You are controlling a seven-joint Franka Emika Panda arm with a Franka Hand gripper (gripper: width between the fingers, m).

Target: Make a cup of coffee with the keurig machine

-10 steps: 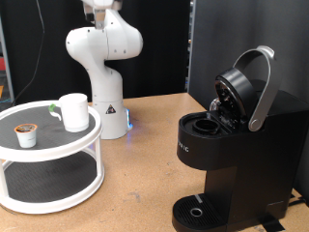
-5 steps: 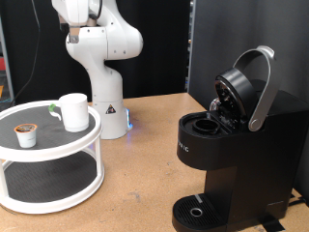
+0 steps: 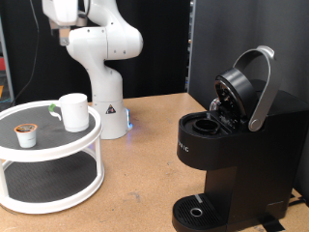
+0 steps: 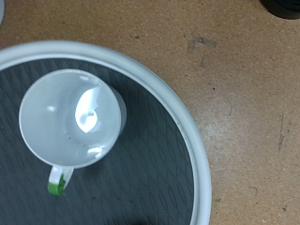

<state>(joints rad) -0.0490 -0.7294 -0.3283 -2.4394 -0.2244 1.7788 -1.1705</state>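
End effector: fingers partly in sight; grip state impossible to tell.
Cup (image 3: 73, 111): upright on round stand (image 3: 58, 145), near its edge.
Keurig machine (image 3: 232, 145): lid raised, on tabletop (image 3: 145, 155), well apart.

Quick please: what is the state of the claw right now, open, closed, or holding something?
Claw: partly in view in the exterior picture only; state cannot be told, nothing seen held.
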